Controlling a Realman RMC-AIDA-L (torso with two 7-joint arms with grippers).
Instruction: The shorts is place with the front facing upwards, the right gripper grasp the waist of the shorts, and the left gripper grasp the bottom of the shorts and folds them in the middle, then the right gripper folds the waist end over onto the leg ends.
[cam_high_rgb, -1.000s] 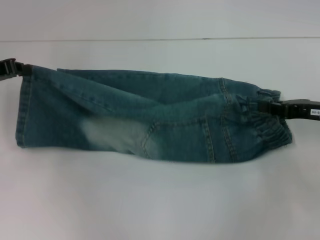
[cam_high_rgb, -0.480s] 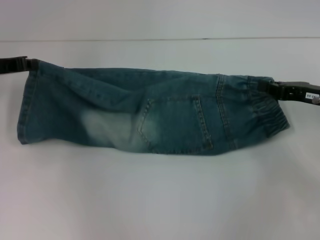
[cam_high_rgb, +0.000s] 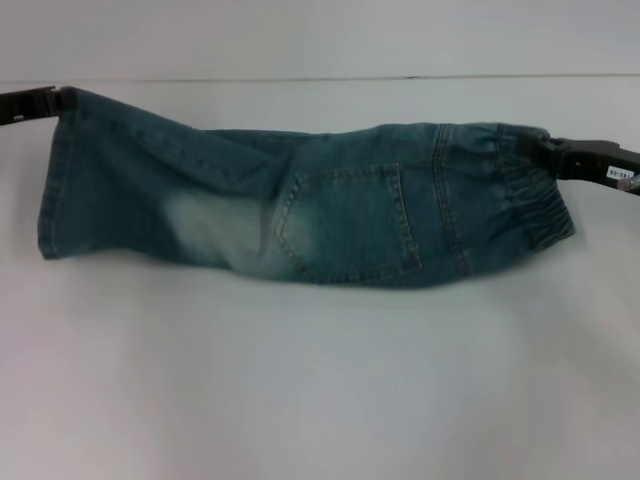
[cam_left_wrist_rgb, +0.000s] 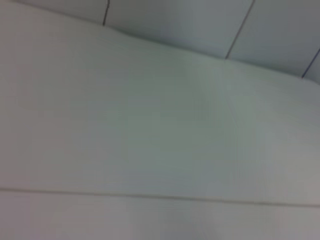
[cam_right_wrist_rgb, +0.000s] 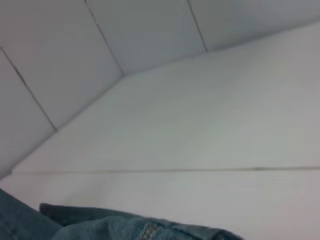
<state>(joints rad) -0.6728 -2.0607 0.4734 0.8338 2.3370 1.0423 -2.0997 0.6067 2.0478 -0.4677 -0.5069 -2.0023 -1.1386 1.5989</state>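
Shorts (cam_high_rgb: 300, 205) hang stretched across the head view, from 9 to 3 o'clock, above the white desk (cam_high_rgb: 320, 380). Left end effector (cam_high_rgb: 45, 100) is clamped on the hem corner at 10 o'clock; right end effector (cam_high_rgb: 560, 155) is clamped on the gathered waist at 3 o'clock. Lengthwise fold looks done; waist-over-legs fold remains.
Left wrist view: bare desk only.
Right wrist view: a denim edge at 7 o'clock.

Plain white table (cam_high_rgb: 320, 400) running wall to wall, with just the blue-green denim shorts (cam_high_rgb: 300, 215) stretched left to right across its far half.
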